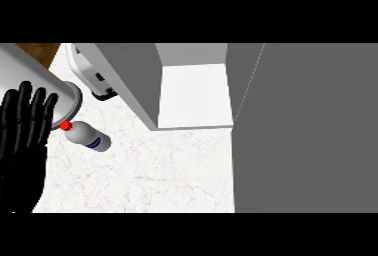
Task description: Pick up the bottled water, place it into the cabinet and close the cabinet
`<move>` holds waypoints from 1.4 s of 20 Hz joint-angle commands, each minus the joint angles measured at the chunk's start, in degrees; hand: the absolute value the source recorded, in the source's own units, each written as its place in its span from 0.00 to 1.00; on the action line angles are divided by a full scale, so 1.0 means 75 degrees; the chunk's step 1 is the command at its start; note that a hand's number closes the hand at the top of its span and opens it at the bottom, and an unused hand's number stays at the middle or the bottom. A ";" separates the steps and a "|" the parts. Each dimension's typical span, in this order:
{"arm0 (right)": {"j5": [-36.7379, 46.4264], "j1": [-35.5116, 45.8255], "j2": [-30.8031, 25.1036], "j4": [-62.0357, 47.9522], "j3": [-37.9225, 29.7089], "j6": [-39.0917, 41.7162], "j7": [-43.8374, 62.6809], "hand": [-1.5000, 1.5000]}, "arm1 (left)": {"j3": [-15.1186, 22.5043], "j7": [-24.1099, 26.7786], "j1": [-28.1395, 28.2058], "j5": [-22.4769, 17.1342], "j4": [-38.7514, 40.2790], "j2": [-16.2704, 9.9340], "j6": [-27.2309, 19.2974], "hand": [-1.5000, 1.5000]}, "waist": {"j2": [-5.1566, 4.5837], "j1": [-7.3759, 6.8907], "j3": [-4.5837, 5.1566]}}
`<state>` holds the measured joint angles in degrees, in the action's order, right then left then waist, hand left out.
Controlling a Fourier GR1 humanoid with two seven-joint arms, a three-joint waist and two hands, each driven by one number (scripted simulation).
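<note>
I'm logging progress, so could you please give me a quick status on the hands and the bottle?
Left hand open, resting at left edge. Right hand not in view. Bottled water standing on counter, untouched. Cabinet open; path looks clear.

One view only here, from the head, looking steeply down onto the white marbled counter (148,175) from close above. The frame faces forward over the counter toward the open cabinet (193,95), whose grey door (310,125) fills the right side, with the left hand (26,130) coming in along the left edge. No second camera, so there's no overlap between views to report.
</note>
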<state>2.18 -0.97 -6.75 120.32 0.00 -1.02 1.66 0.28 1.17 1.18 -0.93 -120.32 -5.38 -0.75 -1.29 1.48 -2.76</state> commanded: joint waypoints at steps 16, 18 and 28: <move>-0.0644 -0.1419 0.0223 0.2216 0.1698 0.0845 0.1228 0.00 | -0.2932 -0.2142 -0.0288 -0.4220 0.0418 -0.1577 0.1113 0.00 | 0.0183 -0.0195 0.0366; 0.0006 -0.1589 0.0384 0.2963 0.2483 0.0535 0.1879 0.00 | -0.2633 -0.2346 0.0140 -0.4002 -0.0241 -0.1293 0.0930 0.00 | 0.0191 -0.0198 0.0368; 0.0627 -0.1804 0.0560 0.3144 0.3320 0.0239 0.2063 0.00 | -0.2663 -0.2740 0.0275 -0.3537 -0.0181 -0.1244 0.0981 0.00 | 0.0186 -0.0160 0.0366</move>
<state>2.62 -10.41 -2.63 141.38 21.12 1.06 18.27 -21.93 -17.05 3.90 -30.55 -120.35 -15.41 8.34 0.08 0.03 0.01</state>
